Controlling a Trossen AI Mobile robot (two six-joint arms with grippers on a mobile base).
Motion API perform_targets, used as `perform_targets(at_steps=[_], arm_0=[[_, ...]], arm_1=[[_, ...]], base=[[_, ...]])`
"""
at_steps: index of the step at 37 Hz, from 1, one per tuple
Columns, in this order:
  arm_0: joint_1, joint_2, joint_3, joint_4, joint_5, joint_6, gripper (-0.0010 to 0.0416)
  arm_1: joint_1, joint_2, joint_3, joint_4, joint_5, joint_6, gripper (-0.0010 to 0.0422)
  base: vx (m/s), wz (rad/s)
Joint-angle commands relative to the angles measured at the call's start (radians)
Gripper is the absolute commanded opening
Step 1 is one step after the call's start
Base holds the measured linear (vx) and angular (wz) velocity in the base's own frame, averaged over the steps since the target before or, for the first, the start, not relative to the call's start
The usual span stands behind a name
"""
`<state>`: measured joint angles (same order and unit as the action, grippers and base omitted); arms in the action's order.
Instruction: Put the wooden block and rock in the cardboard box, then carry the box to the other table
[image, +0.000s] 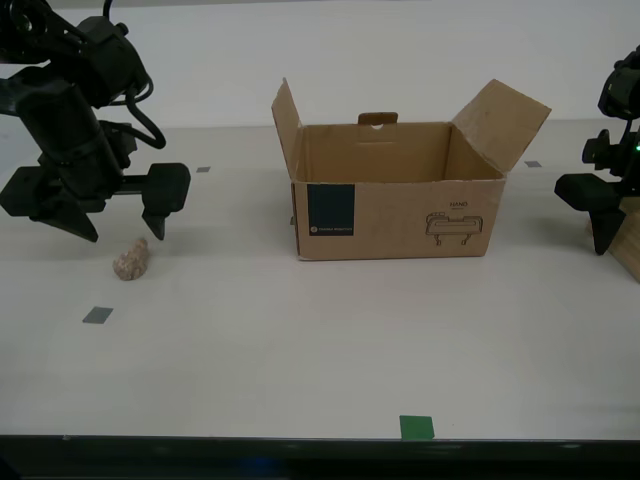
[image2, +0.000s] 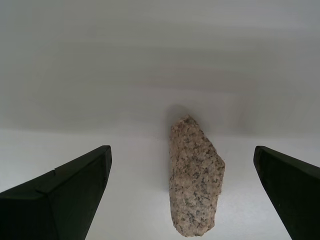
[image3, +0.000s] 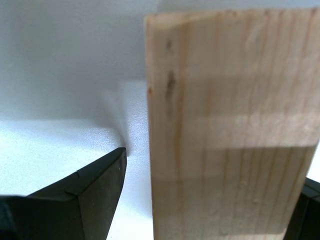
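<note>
Rock (image2: 195, 177): lumpy beige-pink stone, speckled and rough, longer than wide. It lies on the cream table (image: 300, 350) between the spread fingers of my second gripper (image2: 182, 200), touching neither; in the exterior view the stone (image: 131, 259) sits just under and slightly ahead of that gripper (image: 110, 220), whose jaws stand wide apart and hold nothing.

Wooden block (image3: 230, 125): pale tan slab with fine straight grain and a small dark knot near one long edge. It fills the gap at my first gripper (image3: 210, 195); one finger (image3: 90, 195) stands just beside the block's edge with a sliver of table showing between, the other is only a dark corner at the block's far side. Jaws are apart around the block; whether they press on it I cannot tell. In the exterior view only a strip of the block (image: 630, 240) shows at the right edge, just beside that gripper's visible finger.

Cardboard box (image: 400, 215): brown corrugated carton, flaps upright and splayed, navy square label and small line drawing on its front. It stands well apart from both grippers, between them. The visible part of its inside shows bare cardboard walls; its floor is hidden.
</note>
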<state>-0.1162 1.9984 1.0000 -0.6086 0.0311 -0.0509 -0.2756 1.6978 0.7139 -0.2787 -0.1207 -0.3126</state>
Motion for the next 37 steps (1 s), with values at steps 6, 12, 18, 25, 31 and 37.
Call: perform_targets(at_steps=[6, 12, 18, 25, 31, 37], arm_0=[[0.000, 0.000, 0.000, 0.001, 0.003, 0.001, 0.0315], [0.000, 0.000, 0.000, 0.001, 0.003, 0.001, 0.0304], [0.000, 0.000, 0.000, 0.005, 0.003, 0.001, 0.0294], [0.000, 0.000, 0.000, 0.008, 0.003, 0.001, 0.0287], [0.000, 0.000, 0.000, 0.009, 0.003, 0.001, 0.0296], [0.000, 0.000, 0.000, 0.009, 0.003, 0.001, 0.0314]], arm_1=[[-0.003, 0.000, -0.037, 0.087, -0.002, 0.006, 0.0389], [-0.005, 0.000, -0.063, 0.134, -0.002, 0.006, 0.0389], [-0.005, 0.000, -0.095, 0.181, -0.002, 0.008, 0.0389], [-0.006, 0.000, -0.093, 0.179, -0.002, 0.009, 0.0389], [-0.006, 0.000, -0.094, 0.175, -0.002, 0.009, 0.0389], [-0.007, 0.000, -0.094, 0.173, -0.002, 0.010, 0.0389]], base=[[0.000, 0.000], [0.000, 0.000], [0.000, 0.000], [0.000, 0.000], [0.000, 0.000], [0.000, 0.000]])
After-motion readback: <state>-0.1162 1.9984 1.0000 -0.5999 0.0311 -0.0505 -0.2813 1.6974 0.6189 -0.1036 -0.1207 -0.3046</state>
